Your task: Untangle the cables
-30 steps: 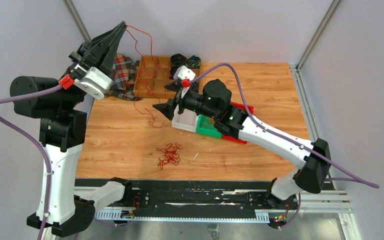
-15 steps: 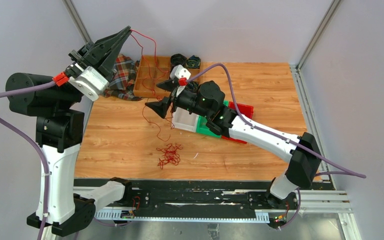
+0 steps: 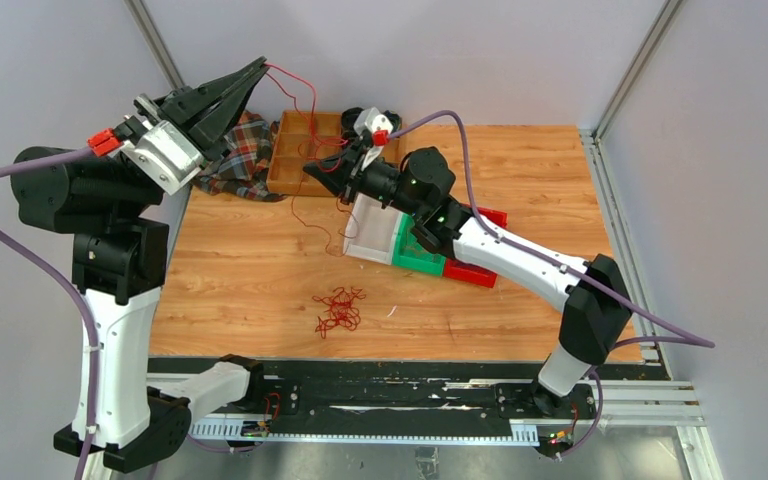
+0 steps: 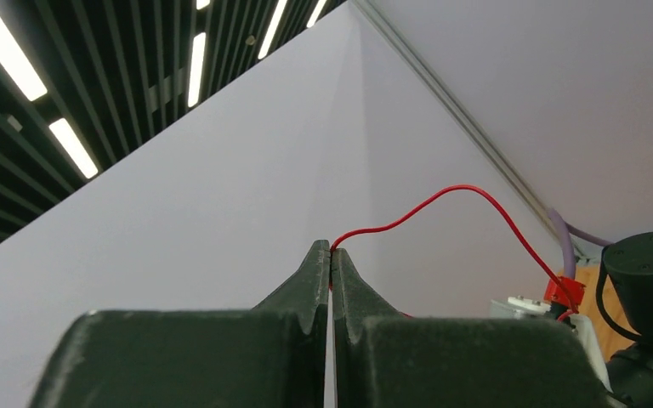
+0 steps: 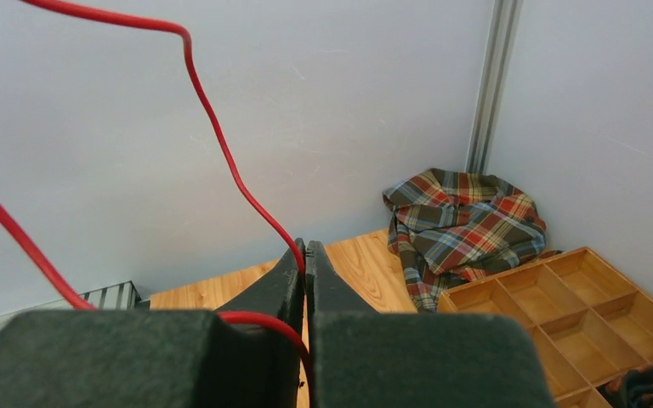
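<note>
The red cable (image 3: 293,79) arches and slants down from the pinching left hand (image 3: 259,66) to the right hand (image 3: 311,166), which pinches it too.

Nothing legible: no text, label, brand, number or sign to read in any view.
</note>
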You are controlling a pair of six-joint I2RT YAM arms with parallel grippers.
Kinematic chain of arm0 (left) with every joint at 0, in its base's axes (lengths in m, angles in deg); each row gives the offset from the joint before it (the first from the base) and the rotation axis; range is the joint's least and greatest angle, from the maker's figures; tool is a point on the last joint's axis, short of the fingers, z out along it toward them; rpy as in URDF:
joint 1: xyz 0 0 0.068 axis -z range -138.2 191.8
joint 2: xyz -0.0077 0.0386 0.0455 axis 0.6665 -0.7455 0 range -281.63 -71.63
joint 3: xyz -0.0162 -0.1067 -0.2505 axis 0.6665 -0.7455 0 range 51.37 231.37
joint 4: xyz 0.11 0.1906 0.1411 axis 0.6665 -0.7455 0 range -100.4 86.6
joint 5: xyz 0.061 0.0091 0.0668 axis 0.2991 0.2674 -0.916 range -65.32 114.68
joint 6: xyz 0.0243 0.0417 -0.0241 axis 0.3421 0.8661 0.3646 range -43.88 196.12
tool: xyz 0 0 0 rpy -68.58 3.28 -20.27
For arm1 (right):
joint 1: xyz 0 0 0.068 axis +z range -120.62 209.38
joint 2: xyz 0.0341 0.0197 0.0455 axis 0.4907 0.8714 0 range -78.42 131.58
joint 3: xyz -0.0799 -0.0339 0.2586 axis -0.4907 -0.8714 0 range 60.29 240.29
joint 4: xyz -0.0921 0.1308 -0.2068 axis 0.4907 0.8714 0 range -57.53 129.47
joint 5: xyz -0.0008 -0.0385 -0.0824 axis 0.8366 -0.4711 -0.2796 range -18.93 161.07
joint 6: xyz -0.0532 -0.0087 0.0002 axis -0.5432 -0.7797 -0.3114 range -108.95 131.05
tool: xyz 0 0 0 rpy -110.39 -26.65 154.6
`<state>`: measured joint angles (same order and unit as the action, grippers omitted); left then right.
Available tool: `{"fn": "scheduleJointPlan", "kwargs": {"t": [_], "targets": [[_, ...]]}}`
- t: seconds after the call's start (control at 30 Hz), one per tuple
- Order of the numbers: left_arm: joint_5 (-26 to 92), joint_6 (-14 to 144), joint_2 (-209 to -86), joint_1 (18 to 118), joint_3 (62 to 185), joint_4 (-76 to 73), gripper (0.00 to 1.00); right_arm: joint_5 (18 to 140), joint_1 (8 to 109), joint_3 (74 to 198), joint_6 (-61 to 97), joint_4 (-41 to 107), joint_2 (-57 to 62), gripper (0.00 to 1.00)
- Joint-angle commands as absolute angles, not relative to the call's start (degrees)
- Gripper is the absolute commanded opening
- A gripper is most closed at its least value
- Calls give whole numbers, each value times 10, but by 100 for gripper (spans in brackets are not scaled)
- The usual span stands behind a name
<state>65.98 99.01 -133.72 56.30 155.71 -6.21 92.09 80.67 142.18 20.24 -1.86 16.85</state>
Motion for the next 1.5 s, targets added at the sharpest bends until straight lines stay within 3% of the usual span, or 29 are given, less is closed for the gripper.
{"fn": "scheduleJointPlan", "kwargs": {"t": [0.0, 0.37, 0.57, 0.83, 1.13, 1.47], "targets": [[640, 927, -1330, 567, 1543, -38, 0, 916, 789, 1396, 228, -80, 140, 1], [504, 900, -1301, 567, 1339, -50, 0, 778, 702, 1245, 252, -82, 46, 1], [482, 913, -1361, 597, 1307, -104, 0, 734, 675, 1229, 228, -57, 74, 1], [389, 968, -1430, 629, 1300, -135, 0, 634, 674, 1278, 214, -44, 190, 1], [388, 1001, -1483, 629, 1340, -136, 0, 614, 675, 1357, 230, -39, 313, 0], [398, 1025, -1529, 629, 1407, -124, 0, 561, 695, 1422, 156, -20, 349, 0]]}}
